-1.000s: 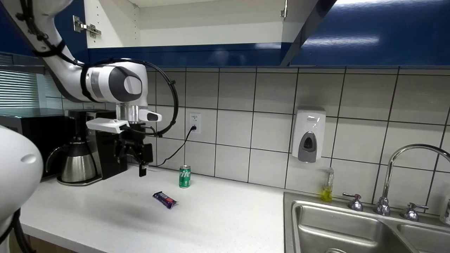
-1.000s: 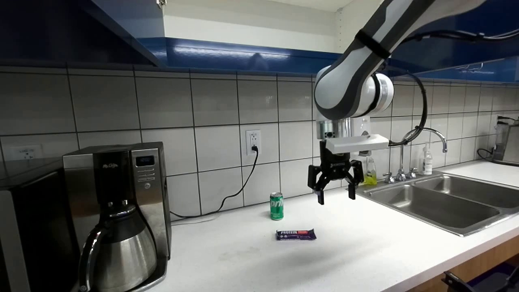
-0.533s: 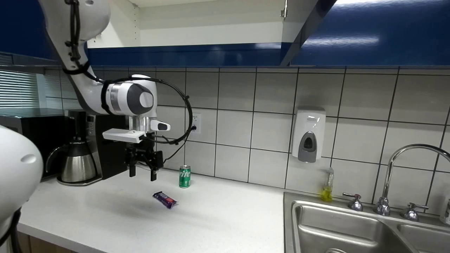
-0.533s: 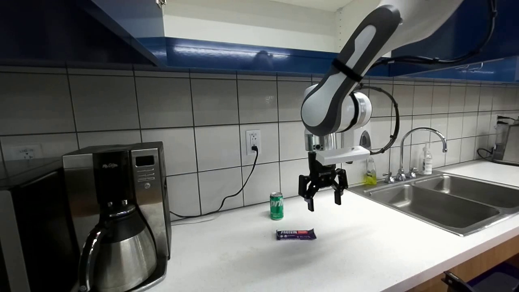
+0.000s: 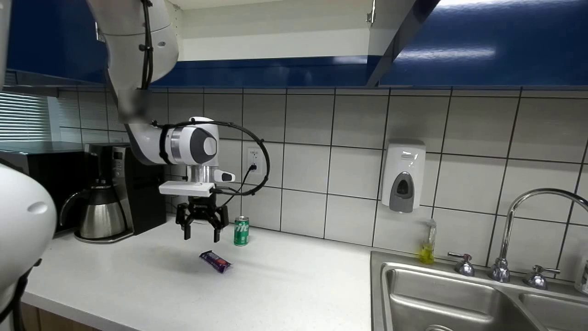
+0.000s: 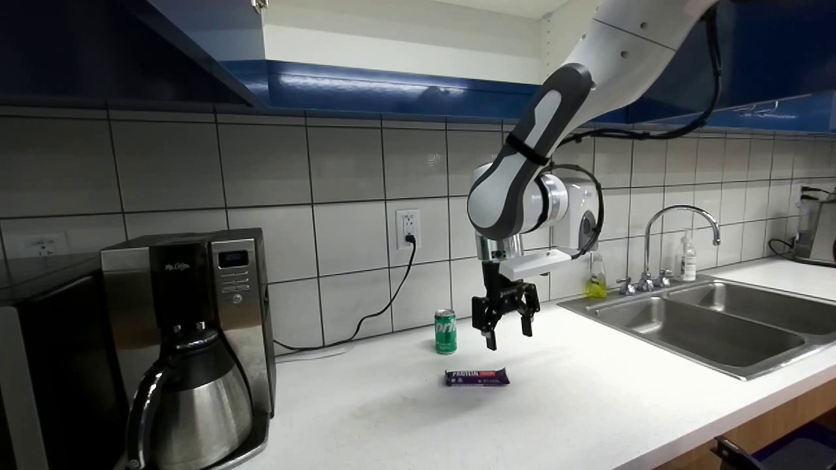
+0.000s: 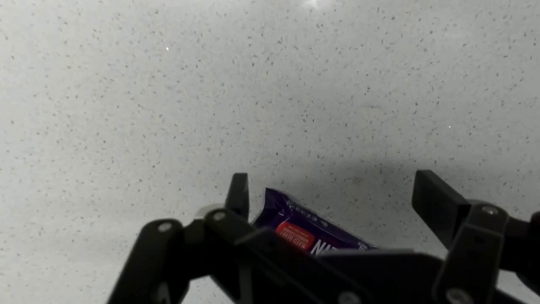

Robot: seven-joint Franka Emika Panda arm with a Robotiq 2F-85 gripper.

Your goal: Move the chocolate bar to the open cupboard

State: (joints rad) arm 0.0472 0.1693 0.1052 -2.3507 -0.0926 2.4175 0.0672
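The chocolate bar, dark purple with a red patch, lies flat on the white counter in both exterior views. My gripper hangs above the counter over the bar's area, pointing down, open and empty. It also shows in an exterior view, apart from the bar. In the wrist view the gripper has its fingers wide apart. The bar lies slanted below them, partly hidden by the gripper's body. The open cupboard is above, with white interior and blue lower trim; it also shows in an exterior view.
A green soda can stands behind the bar near the tiled wall. A coffee maker with a steel carafe stands on the counter. A steel sink is at the far side. A soap dispenser hangs on the wall.
The gripper has moved lower and nearer the bar, rightward in an exterior view and leftward in an exterior view. The wrist has turned somewhat. The bar and can have not moved.
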